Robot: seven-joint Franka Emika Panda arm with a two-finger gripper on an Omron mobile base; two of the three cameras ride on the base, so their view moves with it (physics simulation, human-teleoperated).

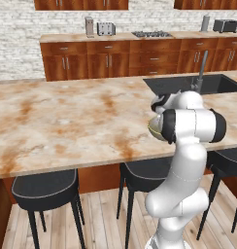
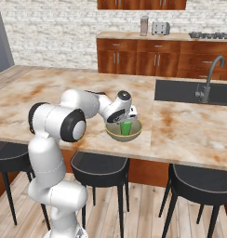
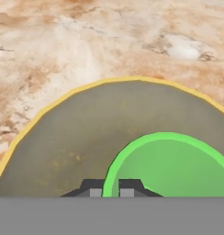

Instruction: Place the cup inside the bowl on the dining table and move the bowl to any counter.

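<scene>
The claw (image 3: 111, 189) is pinched on the green cup's (image 3: 178, 167) rim, inside the bowl (image 3: 77, 137). The right base view shows the bowl near the bench (image 2: 50, 93) edge; in the left, the arm hides the cup.

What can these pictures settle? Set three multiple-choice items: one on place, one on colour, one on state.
1. Where is the small bright green plastic cup?
A. Inside the wide olive-tan bowl
B. In the black sink
C. On a stool

2. What colour is the bowl's rim?
A. Red
B. Yellowish
C. White

3. How do the gripper fingers stand?
A. Wide open above the table
B. Shut on the cup's rim
C. Clamped on the tap

Key: 1 A, the right base view shows the cup within the bowl's wall on the marbled stone dining table. 2 B, the hand view shows a yellow edge. 3 B, both dark tips flank the green rim closely.
</scene>
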